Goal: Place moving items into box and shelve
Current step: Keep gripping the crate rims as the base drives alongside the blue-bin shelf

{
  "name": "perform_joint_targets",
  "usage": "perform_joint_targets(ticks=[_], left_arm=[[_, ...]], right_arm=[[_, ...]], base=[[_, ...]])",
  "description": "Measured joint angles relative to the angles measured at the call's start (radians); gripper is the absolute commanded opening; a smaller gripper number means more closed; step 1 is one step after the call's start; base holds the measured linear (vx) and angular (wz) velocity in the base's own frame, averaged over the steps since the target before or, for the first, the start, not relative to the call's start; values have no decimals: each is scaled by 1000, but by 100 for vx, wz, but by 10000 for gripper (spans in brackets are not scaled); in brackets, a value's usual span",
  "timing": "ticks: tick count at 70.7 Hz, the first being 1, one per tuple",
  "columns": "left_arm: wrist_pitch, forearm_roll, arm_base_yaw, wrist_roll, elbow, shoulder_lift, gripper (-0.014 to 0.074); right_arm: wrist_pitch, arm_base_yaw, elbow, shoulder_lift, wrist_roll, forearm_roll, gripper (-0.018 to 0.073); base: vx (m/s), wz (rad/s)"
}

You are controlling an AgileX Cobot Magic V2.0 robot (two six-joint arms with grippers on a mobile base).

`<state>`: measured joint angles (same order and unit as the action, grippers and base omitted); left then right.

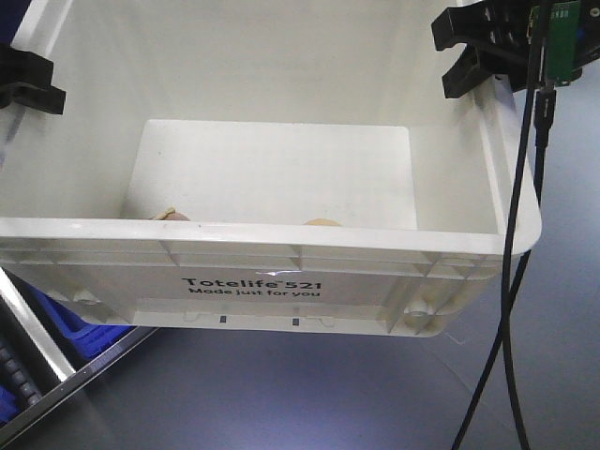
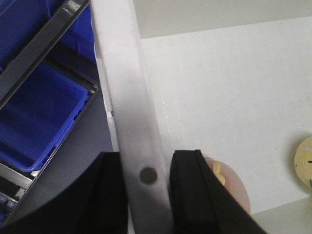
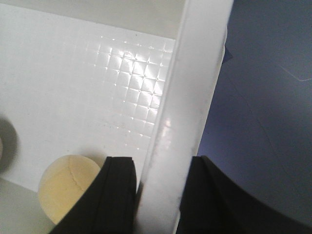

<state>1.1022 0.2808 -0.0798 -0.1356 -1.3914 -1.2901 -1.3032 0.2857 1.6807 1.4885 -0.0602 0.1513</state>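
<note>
The white box (image 1: 281,239), printed "Totelife 521", fills the front view and is held by its two side walls. My left gripper (image 1: 28,82) (image 2: 148,163) is shut on the left rim (image 2: 126,97), one finger inside and one outside. On the right rim (image 3: 190,87), my right gripper (image 1: 472,58) (image 3: 160,165) is shut the same way. Two moving items lie on the box floor by the near wall: a greyish-pink round toy (image 2: 235,187) (image 1: 170,216) and a yellow toy (image 2: 304,163) (image 3: 66,187) (image 1: 322,222). Fingers and the near wall partly hide both.
Blue plastic bins (image 2: 39,117) (image 1: 70,328) sit on a metal-railed shelf (image 1: 47,361) (image 2: 41,46) to the lower left, just outside the box's left wall. Black cables (image 1: 516,244) hang down at the right. Grey-blue floor (image 3: 263,97) lies beyond the right wall.
</note>
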Motion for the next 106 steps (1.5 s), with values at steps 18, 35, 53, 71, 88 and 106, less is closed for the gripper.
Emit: perform_joint_targets(ticks=[18, 35, 53, 71, 88, 106], left_arm=[[0, 2, 0, 0, 0, 0, -17], [-1, 3, 0, 0, 0, 0, -17], [0, 2, 0, 0, 0, 0, -17], [0, 1, 0, 0, 0, 0, -17], [0, 2, 0, 0, 0, 0, -17], [0, 2, 0, 0, 0, 0, -17]], right_arm=[[0, 0, 0, 0, 0, -1, -12], [0, 0, 0, 0, 0, -2, -12], [0, 0, 0, 0, 0, -2, -12], [0, 0, 0, 0, 0, -2, -12], [0, 0, 0, 0, 0, -2, -12], [0, 0, 0, 0, 0, -2, -12]], base=[[-3, 23], [-7, 35], [-8, 49], [-7, 43], [-3, 31], [0, 35]])
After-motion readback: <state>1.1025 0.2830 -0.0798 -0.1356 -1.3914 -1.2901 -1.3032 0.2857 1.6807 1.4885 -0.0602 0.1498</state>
